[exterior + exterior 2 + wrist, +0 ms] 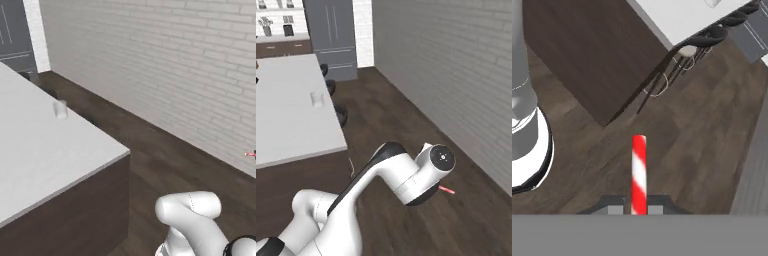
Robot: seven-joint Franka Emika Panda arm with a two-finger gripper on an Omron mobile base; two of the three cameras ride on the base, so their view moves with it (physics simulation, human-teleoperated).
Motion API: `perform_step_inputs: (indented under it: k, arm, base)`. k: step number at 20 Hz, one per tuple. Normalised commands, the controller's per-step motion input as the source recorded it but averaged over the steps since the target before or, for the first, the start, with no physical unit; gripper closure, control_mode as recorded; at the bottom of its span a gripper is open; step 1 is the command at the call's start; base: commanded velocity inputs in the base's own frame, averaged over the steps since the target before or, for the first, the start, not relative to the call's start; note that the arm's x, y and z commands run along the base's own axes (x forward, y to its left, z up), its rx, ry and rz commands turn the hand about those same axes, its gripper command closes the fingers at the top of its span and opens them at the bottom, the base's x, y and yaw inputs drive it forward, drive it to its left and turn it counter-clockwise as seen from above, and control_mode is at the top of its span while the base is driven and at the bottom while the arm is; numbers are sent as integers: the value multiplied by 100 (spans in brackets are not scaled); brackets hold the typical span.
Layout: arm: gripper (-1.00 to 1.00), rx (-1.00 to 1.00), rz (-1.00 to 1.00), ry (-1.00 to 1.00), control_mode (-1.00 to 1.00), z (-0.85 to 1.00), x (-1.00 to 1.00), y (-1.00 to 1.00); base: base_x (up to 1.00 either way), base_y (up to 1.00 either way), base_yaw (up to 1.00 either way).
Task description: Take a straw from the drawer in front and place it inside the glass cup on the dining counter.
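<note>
My end effector (pixel 639 209) is clenched on the red-and-white straw (pixel 639 172), carrying it over the wood floor, and next I judge I must swing it up over the white bench (pixel 291 115) ahead to the glass cup (pixel 316 99) beyond its near edge.

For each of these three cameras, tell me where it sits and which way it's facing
Left base view: behind the arm's left, facing the dining counter, glass cup and brick wall; white arm rises at lower right.
Right base view: behind its right, looking over the arm at the same counter and cup.
Hand view: on the hand, looking along the gripper, shut on the straw, at the floor and stools.
Both base views share counter, cup and wall.
</note>
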Motion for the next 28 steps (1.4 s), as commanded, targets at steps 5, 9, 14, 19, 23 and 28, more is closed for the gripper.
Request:
perform_step_inputs:
  k: [5, 9, 14, 19, 23, 28]
  arm:
    - [100, 0, 0, 0, 100, 0, 0, 0]
    - [100, 0, 0, 0, 100, 0, 0, 0]
    - [100, 0, 0, 0, 100, 0, 0, 0]
    - [100, 0, 0, 0, 100, 0, 0, 0]
    - [100, 0, 0, 0, 100, 0, 0, 0]
    - [100, 0, 0, 0, 100, 0, 0, 0]
  base:
    - [85, -55, 46]
    - [83, -58, 46]
    - [76, -62, 45]
    - [51, -71, 44]
    - [44, -71, 45]
    - [45, -67, 47]
